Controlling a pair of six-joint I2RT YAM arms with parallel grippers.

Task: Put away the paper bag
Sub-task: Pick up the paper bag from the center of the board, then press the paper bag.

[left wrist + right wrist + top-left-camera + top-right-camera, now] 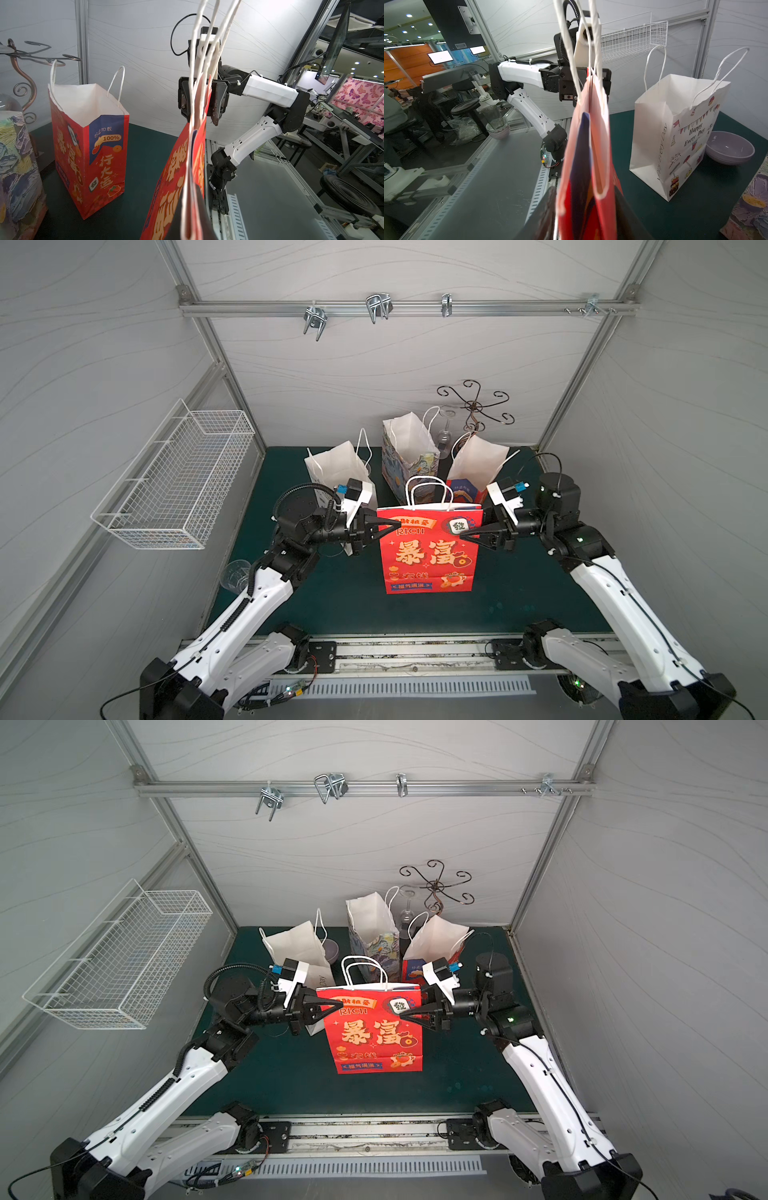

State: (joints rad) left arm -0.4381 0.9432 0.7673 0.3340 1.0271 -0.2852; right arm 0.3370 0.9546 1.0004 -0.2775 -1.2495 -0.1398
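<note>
The red paper bag [428, 556] [376, 1036] stands pressed flat in the middle of the green mat, its white handles [428, 489] upright. My left gripper [397, 524] [192, 228] is shut on the bag's upper left edge. My right gripper [461, 536] [587, 224] sits at the upper right edge. Its jaws stand apart on either side of the paper, and in the right wrist view a gap shows beside one finger [546, 212]. In the left wrist view the bag [172, 166] runs edge-on toward the right gripper [201, 104].
Behind stand a white bag [336, 468], a patterned bag [409, 456] and a second red bag [478, 464]. A curled metal stand [473, 406] is at the back. A wire basket [178, 477] hangs on the left wall, hooks [378, 306] on the rail. A grey bowl [730, 148] lies by the white bag.
</note>
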